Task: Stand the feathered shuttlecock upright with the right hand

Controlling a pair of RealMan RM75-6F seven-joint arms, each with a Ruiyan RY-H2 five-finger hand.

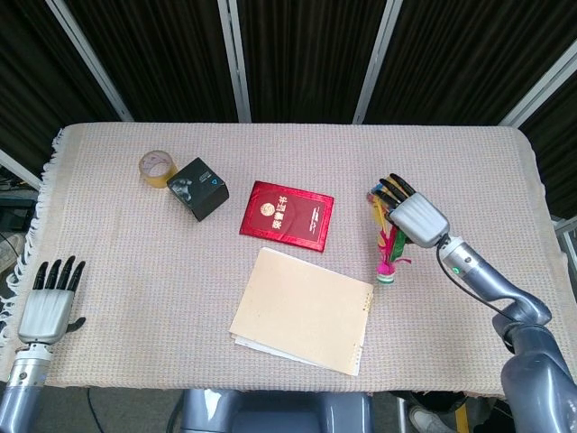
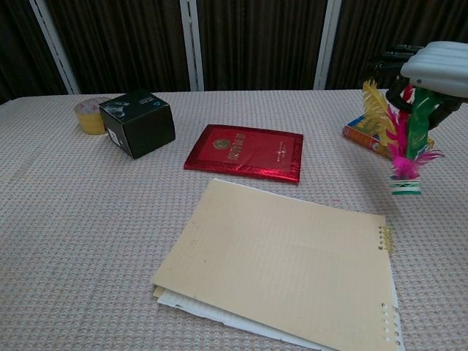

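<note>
Beneath the right hand [image 2: 431, 69], the feathered shuttlecock [image 2: 401, 146] hung base-down by its feathers, clamped in the fingers, apparently for upright placement.

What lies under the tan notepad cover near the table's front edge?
White sheets stick out from under the tan notepad along its near edge, resting on the woven tablecloth. What the pad hides beneath itself cannot be seen.

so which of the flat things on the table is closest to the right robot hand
The orange packet, lying just behind the right robot hand and the shuttlecock it holds. The red booklet and the tan notebook lie farther toward the table's middle.
</note>
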